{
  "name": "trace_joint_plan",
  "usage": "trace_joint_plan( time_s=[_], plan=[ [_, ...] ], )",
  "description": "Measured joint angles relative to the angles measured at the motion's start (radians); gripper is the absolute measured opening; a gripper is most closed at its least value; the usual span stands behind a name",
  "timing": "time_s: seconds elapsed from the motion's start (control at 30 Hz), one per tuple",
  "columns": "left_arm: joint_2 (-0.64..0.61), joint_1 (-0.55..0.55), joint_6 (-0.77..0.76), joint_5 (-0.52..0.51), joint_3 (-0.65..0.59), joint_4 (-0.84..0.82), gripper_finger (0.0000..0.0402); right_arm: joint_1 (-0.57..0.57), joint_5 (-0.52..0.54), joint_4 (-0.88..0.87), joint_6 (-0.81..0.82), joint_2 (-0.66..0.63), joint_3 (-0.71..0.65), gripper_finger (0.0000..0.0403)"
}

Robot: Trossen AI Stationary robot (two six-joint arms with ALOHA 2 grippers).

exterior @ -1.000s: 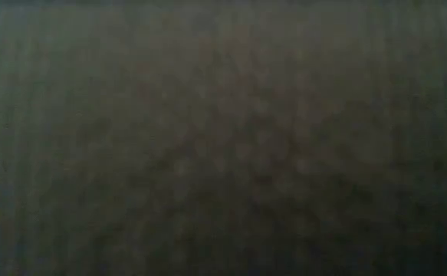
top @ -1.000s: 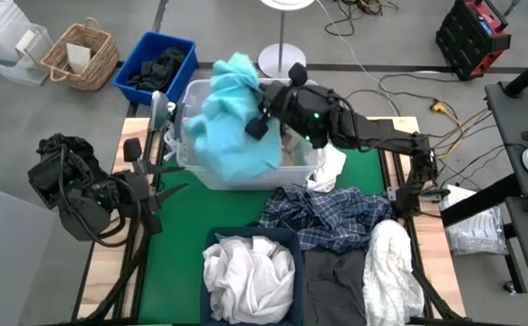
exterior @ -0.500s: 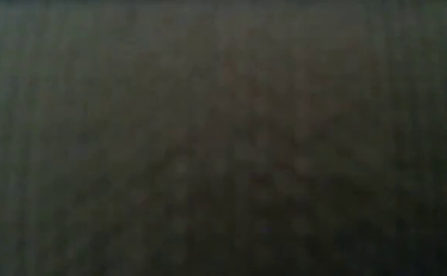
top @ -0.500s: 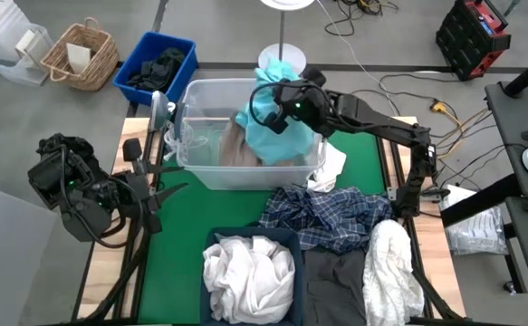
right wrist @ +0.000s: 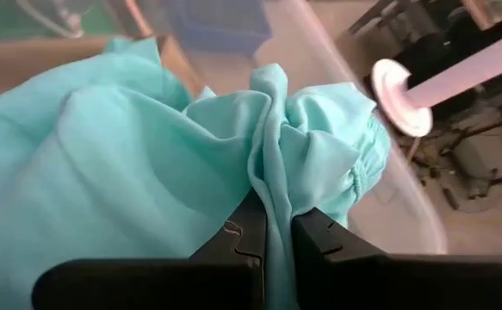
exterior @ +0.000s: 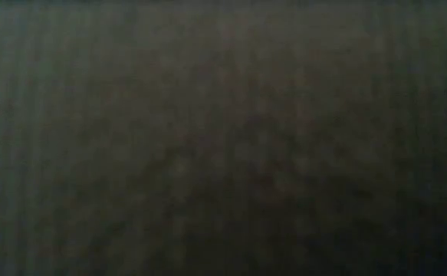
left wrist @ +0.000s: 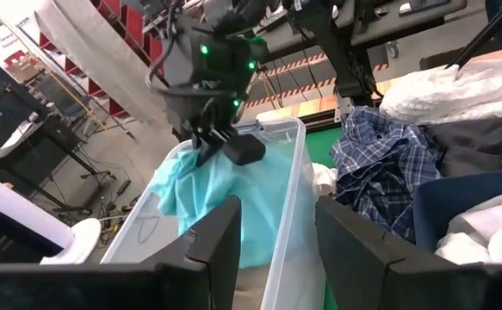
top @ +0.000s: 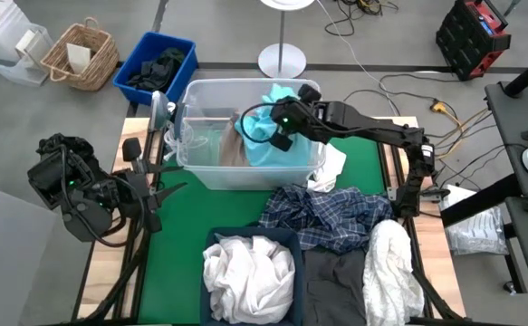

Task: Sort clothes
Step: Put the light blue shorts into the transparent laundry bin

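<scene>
A teal garment (top: 273, 145) lies bunched in the right part of the clear plastic tub (top: 200, 167), beside a beige garment (top: 231, 147). My right gripper (top: 279, 129) is above the tub and shut on the teal garment (right wrist: 147, 146). My left gripper (top: 164, 192) is open and empty at the table's left, its fingers (left wrist: 220, 250) pointing toward the tub (left wrist: 285, 198). A blue-and-white plaid shirt (top: 327, 217), a dark grey garment (top: 336, 282) and a white one (top: 390, 263) lie on the table. White clothes (top: 247, 272) fill the navy bin. The low view is dark. My right gripper pinches a gathered, upstanding fold of the teal garment (right wrist: 272, 194) between its two fingers, several layers bunched together. The fingers (left wrist: 212, 146) come in at a slant, pointing about as much sideways as down. The garment hangs below them, and its lower part (left wrist: 199, 198) lies in the tub.
A small white piece of cloth (top: 329, 167) lies by the tub's right end. Beyond the table stand a blue crate of dark items (top: 155, 65), a wicker basket (top: 82, 54) and a lamp's round base (top: 282, 60). Green mat (top: 187, 226) lies bare at the left.
My right gripper, shut on the teal garment, has come down over the tub. The garment, first spread wide over the tub's left and middle, now lies gathered in the tub's right part.
</scene>
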Motion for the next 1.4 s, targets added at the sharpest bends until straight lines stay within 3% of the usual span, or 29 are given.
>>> trace_joint_plan(
  time_s=[0.2,0.47,0.6,0.73,0.87,1.07,1.4],
  plan=[
    [0.000,0.000,-0.017,0.000,0.000,0.000,0.0130,0.000,-0.081,0.010,0.045,0.017,-0.025,0.0028],
    [0.000,0.000,-0.023,0.000,0.000,0.000,0.0130,-0.037,-0.333,-0.003,0.214,0.017,0.026,0.0151],
    [0.000,0.000,-0.024,0.000,0.000,0.000,0.0130,-0.052,-0.347,-0.006,0.270,0.017,0.068,0.0203],
    [0.000,0.001,-0.034,0.000,0.000,0.000,0.0130,-0.061,-0.324,-0.001,0.282,0.014,0.120,0.0223],
    [0.000,0.001,-0.039,-0.015,0.000,0.000,0.0130,-0.084,-0.327,0.004,0.272,0.014,0.136,0.0185],
    [0.000,0.002,-0.038,-0.048,0.000,0.000,0.0130,-0.144,-0.382,-0.024,0.264,0.029,0.117,0.0029],
    [0.000,0.012,-0.036,-0.050,0.000,-0.002,0.0130,-0.158,-0.459,-0.180,0.263,0.132,0.100,0.0009]
  ],
)
